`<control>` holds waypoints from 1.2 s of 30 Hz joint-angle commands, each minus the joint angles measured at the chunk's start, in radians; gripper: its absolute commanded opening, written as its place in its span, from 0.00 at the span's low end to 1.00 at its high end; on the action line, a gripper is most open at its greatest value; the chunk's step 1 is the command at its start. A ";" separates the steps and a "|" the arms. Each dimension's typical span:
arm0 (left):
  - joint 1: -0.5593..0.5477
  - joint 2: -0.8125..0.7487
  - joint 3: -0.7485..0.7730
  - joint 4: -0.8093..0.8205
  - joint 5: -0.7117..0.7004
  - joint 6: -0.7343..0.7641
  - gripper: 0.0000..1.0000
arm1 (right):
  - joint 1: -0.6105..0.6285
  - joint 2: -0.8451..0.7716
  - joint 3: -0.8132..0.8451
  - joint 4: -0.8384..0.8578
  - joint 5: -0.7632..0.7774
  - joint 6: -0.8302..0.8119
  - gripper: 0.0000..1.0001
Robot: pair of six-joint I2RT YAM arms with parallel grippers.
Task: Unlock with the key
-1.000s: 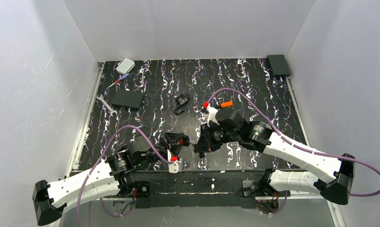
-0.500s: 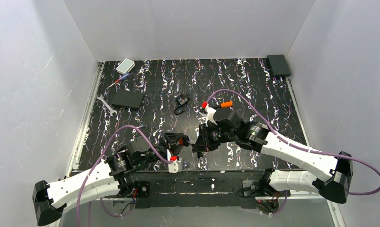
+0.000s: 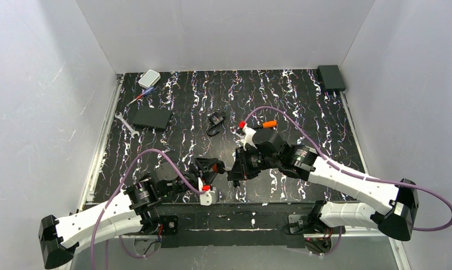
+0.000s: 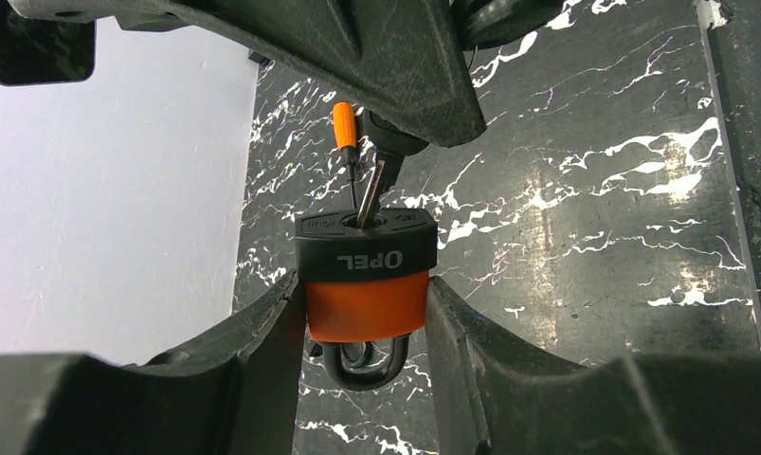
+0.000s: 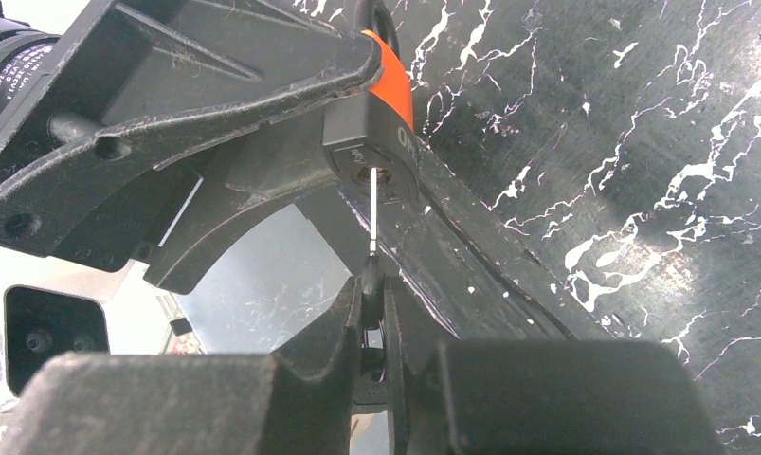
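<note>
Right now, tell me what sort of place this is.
Most likely a robot test cell in a lab: white walls box in a black marbled tabletop, a left arm and a right arm are mounted at its near edge, and tools such as a wrench and a screwdriver lie on it.

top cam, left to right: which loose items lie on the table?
wrench → red and blue screwdriver → white box → black slab → black clip → orange screwdriver → corner box.

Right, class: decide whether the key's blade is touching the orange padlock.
Touching. In the left wrist view the key has its blade tip in the keyhole of the padlock, with no gap; the right wrist view agrees.
</note>
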 commanded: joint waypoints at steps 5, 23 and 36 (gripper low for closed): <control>0.003 -0.015 0.015 0.062 0.010 -0.003 0.00 | -0.003 0.022 -0.007 0.081 -0.013 0.022 0.01; 0.002 -0.025 -0.009 0.058 0.033 0.064 0.00 | -0.003 0.100 0.029 0.102 -0.108 0.078 0.01; 0.002 -0.045 -0.027 0.047 0.062 0.108 0.00 | -0.055 0.155 0.102 0.042 -0.221 0.043 0.01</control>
